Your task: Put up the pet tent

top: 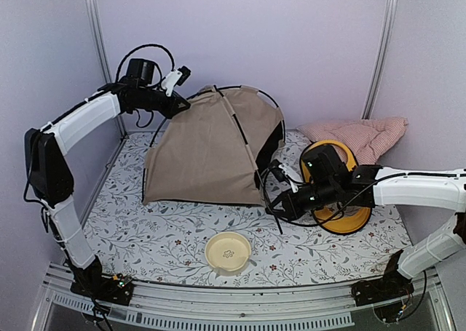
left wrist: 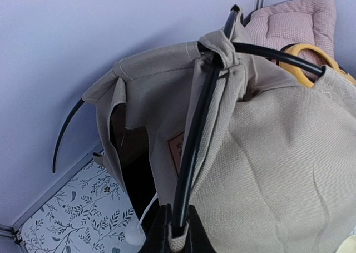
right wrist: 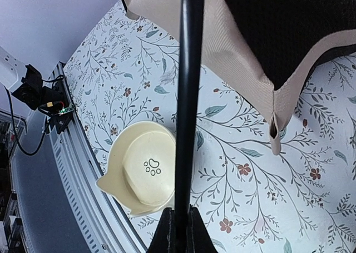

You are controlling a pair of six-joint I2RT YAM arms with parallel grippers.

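Observation:
The tan pet tent [top: 211, 149] stands partly raised at the back middle of the floral mat, with black poles arching over it. My left gripper [top: 180, 107] is at its upper left. In the left wrist view it [left wrist: 178, 231] is shut on a black pole [left wrist: 194, 136] and a fabric loop, next to the brown label [left wrist: 177, 150] and a white string [left wrist: 147, 208]. My right gripper [top: 279, 204] is at the tent's near right corner. In the right wrist view it [right wrist: 181, 233] is shut on a black pole [right wrist: 188, 97] beside the tent's hem [right wrist: 250, 58].
A cream paw-print bowl [top: 228, 252] sits near the front edge, under the held pole in the right wrist view [right wrist: 146, 167]. A yellow feeder tray [top: 342, 218] lies under my right arm. A pink checked cushion [top: 364, 136] lies at the back right. Walls close in on the left and at the back.

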